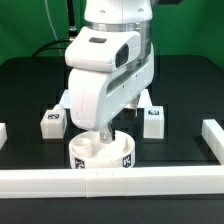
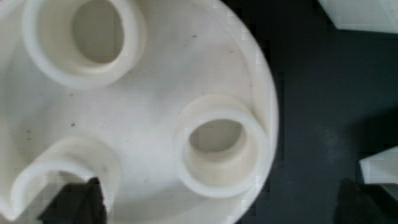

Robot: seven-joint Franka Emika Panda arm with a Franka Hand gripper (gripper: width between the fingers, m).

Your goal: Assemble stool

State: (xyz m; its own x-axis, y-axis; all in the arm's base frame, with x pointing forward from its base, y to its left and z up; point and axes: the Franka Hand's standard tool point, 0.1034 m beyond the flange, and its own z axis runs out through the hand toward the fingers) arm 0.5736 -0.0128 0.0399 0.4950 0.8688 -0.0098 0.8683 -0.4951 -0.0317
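Stool parts lie on the black desk point(image 1: 30, 75). The round white seat point(image 1: 100, 155) sits flat near the front rail point(image 1: 150, 182), about in the middle of it. The seat has black-and-white tags on its side.

One small leg point(image 1: 52, 121) stands farther back, on the exterior view's left. The other leg point(image 1: 152, 121) stands farther back, on the exterior view's right. Both are near the seat but do not touch it. A side rail point(image 1: 212, 135) runs along the exterior view's right edge.

The big white arm point(image 1: 105, 70) bends down over the seat and hides part of it. Its jaws are low, right at the top of the seat.

In the wrist view the seat point(image 2: 160, 100) fills most of the picture, with its holes facing up. Three round holes show in it, each with a raised ring. One dark finger point(image 2: 79, 200) is at the ring of one hole point(image 2: 54, 165). The jaws are open and do not squeeze the seat. The desk point(image 2: 311, 100) shows dark beside the seat.
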